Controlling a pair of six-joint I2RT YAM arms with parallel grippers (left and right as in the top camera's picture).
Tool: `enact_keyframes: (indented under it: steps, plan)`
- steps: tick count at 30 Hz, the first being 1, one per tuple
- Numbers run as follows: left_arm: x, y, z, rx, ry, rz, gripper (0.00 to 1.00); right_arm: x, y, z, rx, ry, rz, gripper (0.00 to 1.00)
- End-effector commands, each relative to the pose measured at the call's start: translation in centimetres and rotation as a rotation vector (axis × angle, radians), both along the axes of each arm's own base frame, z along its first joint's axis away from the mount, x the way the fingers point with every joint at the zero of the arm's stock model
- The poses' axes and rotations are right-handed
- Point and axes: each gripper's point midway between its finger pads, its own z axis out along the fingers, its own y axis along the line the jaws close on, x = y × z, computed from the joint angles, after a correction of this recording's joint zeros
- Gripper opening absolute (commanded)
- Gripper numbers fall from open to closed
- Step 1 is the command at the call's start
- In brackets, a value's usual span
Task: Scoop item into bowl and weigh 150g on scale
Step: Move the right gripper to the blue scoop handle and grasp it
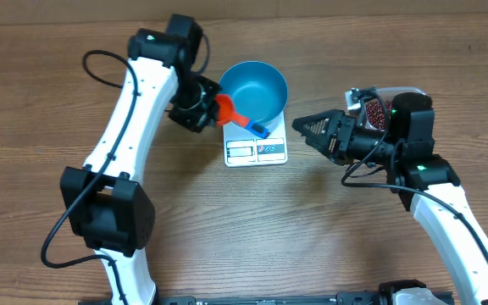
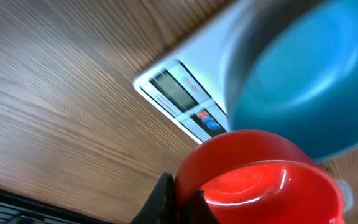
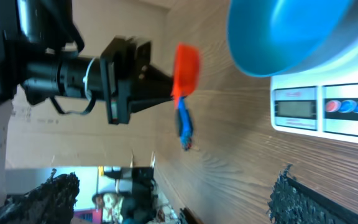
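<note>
The left end effector (image 1: 211, 108) grips a red scoop (image 1: 227, 110) beside the blue bowl (image 1: 257, 85), which sits on the scale (image 1: 257, 152). The right end effector (image 1: 305, 127) is spread wide, with the beans (image 1: 376, 113) just behind it.

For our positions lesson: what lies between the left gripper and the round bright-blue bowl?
A red plastic scoop, gripped by the left gripper, shown overhead.

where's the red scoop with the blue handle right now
In the overhead view, the red plastic scoop with its blue handle is held in the left fingers, at the left rim of the round blue bowl on the white scale.
</note>
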Motion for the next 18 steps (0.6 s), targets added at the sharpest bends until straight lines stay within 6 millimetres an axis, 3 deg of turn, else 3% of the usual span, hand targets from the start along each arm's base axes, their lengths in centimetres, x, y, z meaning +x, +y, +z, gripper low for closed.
enact_keyframes:
  steps: [1, 8, 15, 18]
  plan:
    - [-0.5, -2.8, 0.4, -0.051, 0.039, 0.066, 0.04, 0.4, 0.6, 0.9, 0.0, -0.01, -0.014, 1.0]
    - [-1.1, -7.0, 1.0, -0.122, 0.054, 0.097, 0.04, 1.0, 0.6, 0.6, -0.016, 0.015, -0.062, 1.0]
    - [-0.7, -9.7, 1.4, -0.162, 0.016, 0.107, 0.04, 1.5, 0.4, 0.6, -0.001, 0.054, -0.106, 1.0]
    - [-0.9, -10.4, 1.5, -0.169, 0.015, 0.114, 0.04, 1.5, 0.3, 0.6, -0.004, 0.054, -0.112, 0.93]
